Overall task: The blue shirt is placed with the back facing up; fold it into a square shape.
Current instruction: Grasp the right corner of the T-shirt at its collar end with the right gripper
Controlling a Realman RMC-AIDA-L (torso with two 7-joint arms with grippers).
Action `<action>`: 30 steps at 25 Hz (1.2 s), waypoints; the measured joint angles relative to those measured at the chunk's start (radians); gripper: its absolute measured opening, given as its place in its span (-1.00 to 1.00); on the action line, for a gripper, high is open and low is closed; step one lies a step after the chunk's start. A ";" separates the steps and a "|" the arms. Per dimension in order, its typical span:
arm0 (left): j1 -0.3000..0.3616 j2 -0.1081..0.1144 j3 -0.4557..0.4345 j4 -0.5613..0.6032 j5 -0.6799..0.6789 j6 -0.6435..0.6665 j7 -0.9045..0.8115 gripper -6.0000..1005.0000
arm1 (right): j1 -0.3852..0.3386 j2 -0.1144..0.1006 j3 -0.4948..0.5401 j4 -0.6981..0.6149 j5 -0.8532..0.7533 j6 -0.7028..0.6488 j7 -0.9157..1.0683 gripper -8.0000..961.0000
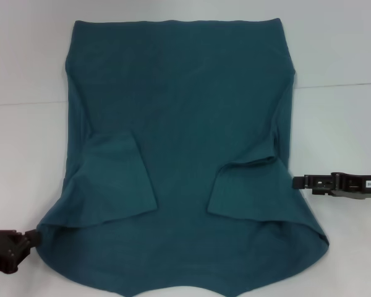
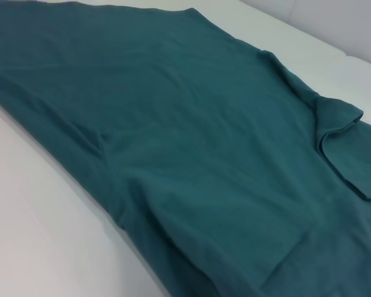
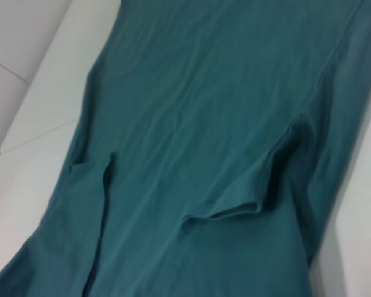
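Your blue shirt (image 1: 185, 111) lies flat on the white table (image 1: 340, 49), both sleeves folded inward over its body. Your left gripper (image 1: 32, 236) touches the shirt's near-left edge; your right gripper (image 1: 297, 182) touches its right edge. The left gripper is shut; the right gripper is open.

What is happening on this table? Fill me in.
A two-armed robot is folding the blue shirt, which lies flat on the white table. Both short sleeves are already folded in over the body. The left tool touches the shirt's near left corner; the right tool touches its right edge.
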 joint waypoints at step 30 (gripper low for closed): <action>-0.016 0.003 0.000 0.000 0.002 -0.004 0.000 -0.99 | 0.035 0.043 -0.080 0.010 -0.002 0.115 -0.003 0.62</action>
